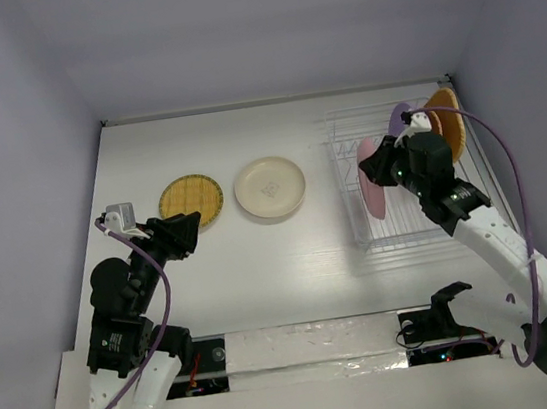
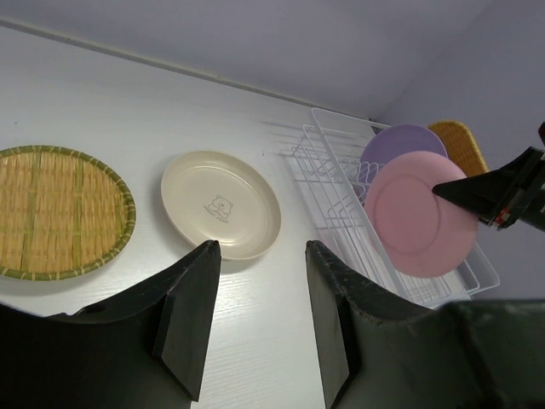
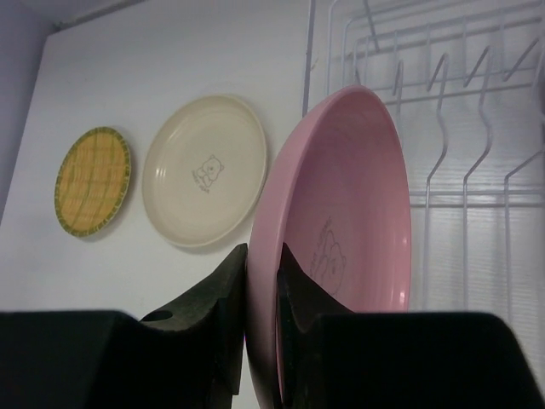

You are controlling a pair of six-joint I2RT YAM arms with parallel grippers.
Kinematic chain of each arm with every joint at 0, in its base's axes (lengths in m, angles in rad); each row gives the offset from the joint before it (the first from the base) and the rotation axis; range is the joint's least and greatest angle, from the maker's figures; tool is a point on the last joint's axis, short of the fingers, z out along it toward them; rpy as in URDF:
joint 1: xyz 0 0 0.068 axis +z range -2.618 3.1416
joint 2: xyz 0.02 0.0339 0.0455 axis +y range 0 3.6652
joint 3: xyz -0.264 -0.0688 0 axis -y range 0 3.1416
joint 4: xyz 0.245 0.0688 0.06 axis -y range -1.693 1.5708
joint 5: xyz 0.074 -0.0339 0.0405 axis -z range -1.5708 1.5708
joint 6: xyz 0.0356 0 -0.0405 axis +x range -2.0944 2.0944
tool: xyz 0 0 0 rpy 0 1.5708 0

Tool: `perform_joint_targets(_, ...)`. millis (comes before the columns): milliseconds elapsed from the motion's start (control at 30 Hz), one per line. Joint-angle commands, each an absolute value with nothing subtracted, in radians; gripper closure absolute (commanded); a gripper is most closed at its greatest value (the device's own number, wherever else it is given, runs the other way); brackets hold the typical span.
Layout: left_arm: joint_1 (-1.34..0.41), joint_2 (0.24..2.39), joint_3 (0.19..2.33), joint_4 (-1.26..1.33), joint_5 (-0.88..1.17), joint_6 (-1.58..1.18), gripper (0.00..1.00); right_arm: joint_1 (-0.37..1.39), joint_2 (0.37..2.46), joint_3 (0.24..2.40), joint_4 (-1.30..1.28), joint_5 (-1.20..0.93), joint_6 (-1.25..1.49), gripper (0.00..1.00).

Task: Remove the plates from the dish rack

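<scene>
Pinching the rim of the pink plate (image 3: 341, 221) with the right gripper (image 3: 262, 281) at the dish rack (image 1: 399, 234) by the right edge; left gripper (image 2: 255, 256) spread, empty.

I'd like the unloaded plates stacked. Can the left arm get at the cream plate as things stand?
Probably yes. The left gripper is open and hangs just short of the cream plate, nothing standing between them; the yellow plate lies apart, to one side.

Yellow woven plate (image 1: 191, 199), cream bear-print plate (image 1: 269, 188), pink plate (image 1: 370, 187), purple plate (image 1: 399, 115), orange plate (image 1: 448, 116), white rack (image 2: 332, 192)
</scene>
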State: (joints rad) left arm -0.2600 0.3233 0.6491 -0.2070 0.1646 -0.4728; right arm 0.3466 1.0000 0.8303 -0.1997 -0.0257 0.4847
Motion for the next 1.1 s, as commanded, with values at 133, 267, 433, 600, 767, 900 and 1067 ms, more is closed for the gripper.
perform_joint_targets(133,-0.256,0.330,0.647,-0.161,0.178,-0.472,0.58,0.339,0.968,0.992,-0.202,-0.052,0.459,1.00)
perform_joint_targets(267,-0.256,0.328,0.649,-0.160,0.178,-0.472,0.58,0.339,0.976,1.045,-0.178,-0.119,0.468,1.00)
perform_joint_targets(433,-0.256,0.331,0.646,-0.158,0.181,-0.472,0.58,0.426,1.074,1.168,-0.129,-0.131,0.459,1.00)
perform_joint_targets(600,-0.247,0.336,0.647,-0.161,0.178,-0.472,0.58,0.641,1.285,1.357,-0.179,0.038,0.382,1.00)
perform_joint_targets(767,-0.247,0.333,0.649,-0.163,0.170,-0.474,0.58,0.705,1.572,1.506,-0.228,0.141,0.295,1.00)
perform_joint_targets(900,-0.238,0.331,0.649,-0.163,0.170,-0.472,0.58,0.767,1.735,1.603,-0.241,0.230,0.215,1.00)
perform_joint_targets(1067,-0.238,0.331,0.650,-0.163,0.173,-0.472,0.58,0.831,1.891,1.697,-0.247,0.342,0.141,1.00)
